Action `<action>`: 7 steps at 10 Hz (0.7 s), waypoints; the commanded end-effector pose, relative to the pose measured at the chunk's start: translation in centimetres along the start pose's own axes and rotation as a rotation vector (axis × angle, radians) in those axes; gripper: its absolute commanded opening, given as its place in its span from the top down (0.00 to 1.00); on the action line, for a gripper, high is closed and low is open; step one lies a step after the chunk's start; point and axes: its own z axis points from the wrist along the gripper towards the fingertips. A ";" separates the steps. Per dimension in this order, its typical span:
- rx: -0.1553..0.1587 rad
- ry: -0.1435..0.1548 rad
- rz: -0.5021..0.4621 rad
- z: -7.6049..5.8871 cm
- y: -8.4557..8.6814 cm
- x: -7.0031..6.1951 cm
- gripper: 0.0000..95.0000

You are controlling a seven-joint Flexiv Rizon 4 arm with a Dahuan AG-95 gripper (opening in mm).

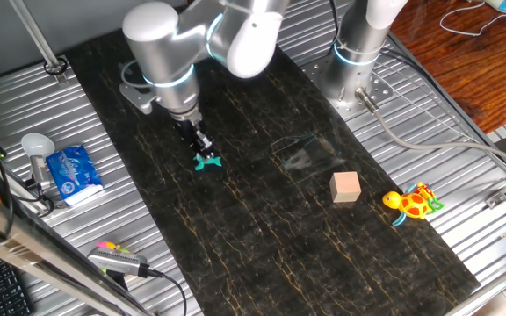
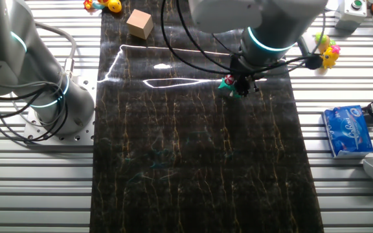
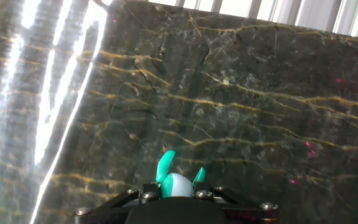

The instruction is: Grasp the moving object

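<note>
1. There it is, the tiny teal-green toy figure point(image 1: 206, 161), held in the gripper with the dark marble-patterned mat point(image 1: 262, 228) around it, left of centre in one fixed view, thin fin-like points sticking out sideways.
2. The other fixed view catches the figure point(image 2: 227, 82) in the upper middle of the frame, a speck of pink-red showing at its end beside the teal.
3. In the hand view, at the bottom centre of the frame, the figure point(image 3: 176, 180) shows a rounded whitish body with two teal fins rising above it, one tall on the left, one shorter on the right.
4. The black two-finger gripper point(image 1: 202, 143) hangs straight down from the silver-and-white arm point(image 1: 191, 44), its tips right at the figure.
5. The jaws look drawn in narrow around the toy, which sits just in front of the gripper body in the hand view, and they hold it, but whether clear of the mat I cannot tell.
6. In the other fixed view the gripper point(image 2: 241, 85) sits touching the figure's right side.
7. Well apart, at the right of one fixed view, a tan wooden cube point(image 1: 346, 186) stands on the mat, with a yellow-orange turtle toy point(image 1: 413, 204) just beyond it at the mat's edge.
</note>
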 end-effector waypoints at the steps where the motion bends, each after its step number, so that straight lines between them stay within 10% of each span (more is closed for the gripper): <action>1: -0.003 0.012 -0.001 -0.8 -0.2 0.3 1.00; 7: -0.010 0.075 -0.023 -4.4 -1.0 1.1 1.00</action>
